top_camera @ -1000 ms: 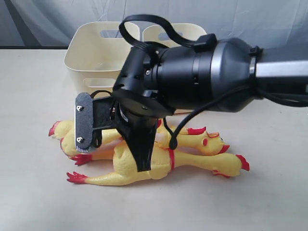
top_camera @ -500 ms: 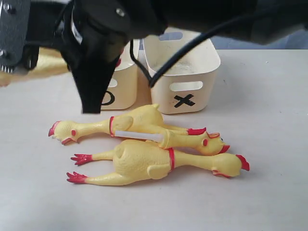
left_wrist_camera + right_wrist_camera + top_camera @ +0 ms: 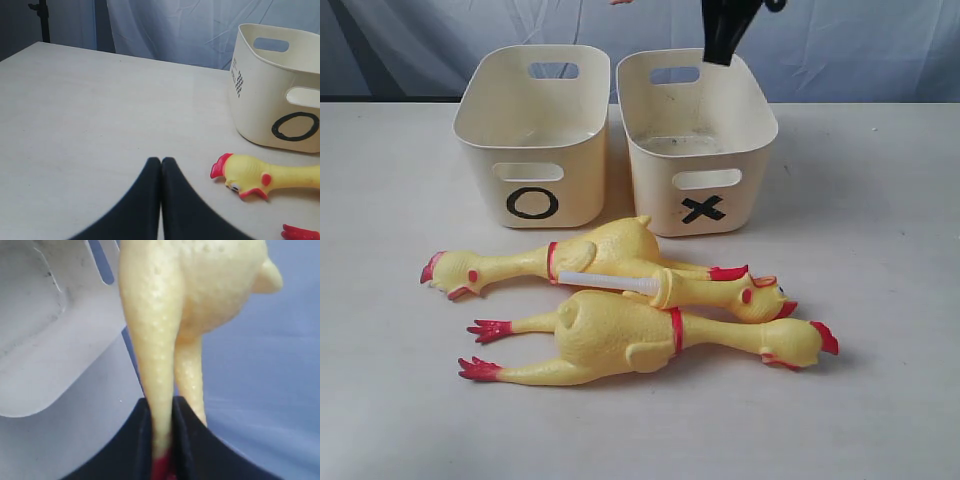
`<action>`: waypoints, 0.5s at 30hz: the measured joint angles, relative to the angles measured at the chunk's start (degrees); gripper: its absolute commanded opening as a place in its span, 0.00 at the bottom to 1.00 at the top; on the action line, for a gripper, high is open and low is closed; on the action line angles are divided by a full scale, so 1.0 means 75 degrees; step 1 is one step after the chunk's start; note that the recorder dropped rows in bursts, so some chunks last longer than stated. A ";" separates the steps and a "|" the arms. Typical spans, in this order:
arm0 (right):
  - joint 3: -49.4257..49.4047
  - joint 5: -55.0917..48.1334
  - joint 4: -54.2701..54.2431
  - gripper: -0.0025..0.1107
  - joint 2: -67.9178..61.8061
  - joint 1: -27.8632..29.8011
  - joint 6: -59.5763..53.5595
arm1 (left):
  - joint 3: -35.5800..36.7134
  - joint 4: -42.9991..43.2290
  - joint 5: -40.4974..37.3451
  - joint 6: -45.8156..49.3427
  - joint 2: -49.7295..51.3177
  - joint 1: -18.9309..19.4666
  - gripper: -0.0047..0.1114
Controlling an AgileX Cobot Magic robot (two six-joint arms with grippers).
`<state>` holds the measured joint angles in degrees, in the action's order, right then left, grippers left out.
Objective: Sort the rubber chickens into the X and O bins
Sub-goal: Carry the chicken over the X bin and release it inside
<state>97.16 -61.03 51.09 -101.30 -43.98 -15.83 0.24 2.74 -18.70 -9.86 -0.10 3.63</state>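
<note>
The O bin (image 3: 535, 140) and the X bin (image 3: 700, 150) stand side by side at the back. Three rubber chickens lie in front of them: one with its head to the left (image 3: 610, 250), one partly on top of it with its head to the right (image 3: 760, 297), and the nearest one (image 3: 620, 340). My right gripper (image 3: 160, 402) is shut on the leg of a fourth chicken (image 3: 200, 285), which hangs over a cream bin (image 3: 40, 340) whose mark is hidden. Its black finger (image 3: 720, 35) shows above the X bin's back rim. My left gripper (image 3: 161, 160) is shut and empty, left of a chicken's head (image 3: 240, 177).
The pale table (image 3: 880, 250) runs wide on both sides of the bins. A blue-grey curtain (image 3: 870, 50) hangs behind. In the left wrist view the O bin (image 3: 270, 90) stands beyond the chicken's head, and a red foot (image 3: 300, 232) shows at the edge.
The right arm, which filled the front of the exterior view, has risen with a chicken and moved back above the X bin. Three chickens stay on the table.
</note>
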 measured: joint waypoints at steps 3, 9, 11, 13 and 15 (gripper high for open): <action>0.0000 -0.0023 0.0017 0.14 -0.0243 0.0363 0.0000 | 0.0000 0.0000 0.0000 0.0000 0.0000 0.0000 0.04; 0.0000 -0.0423 -0.0380 0.53 -0.0889 0.0491 -0.0227 | 0.0000 0.0000 0.0000 0.0000 0.0000 0.0000 0.04; 0.0000 -0.0456 -0.0646 0.54 -0.1040 0.0491 -0.0227 | 0.0000 0.0000 0.0000 0.0000 0.0000 0.0000 0.04; 0.0000 -0.0555 -0.0796 0.52 -0.1127 0.0491 -0.0243 | 0.0000 0.0000 0.0000 0.0000 0.0000 0.0000 0.04; 0.0000 -0.0730 -0.0830 0.49 -0.1144 0.0491 -0.0243 | 0.0000 0.0000 0.0000 0.0000 0.0000 0.0000 0.04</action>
<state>97.16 -66.50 44.87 -109.87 -40.30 -17.65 0.24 2.74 -18.70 -9.86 -0.10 3.63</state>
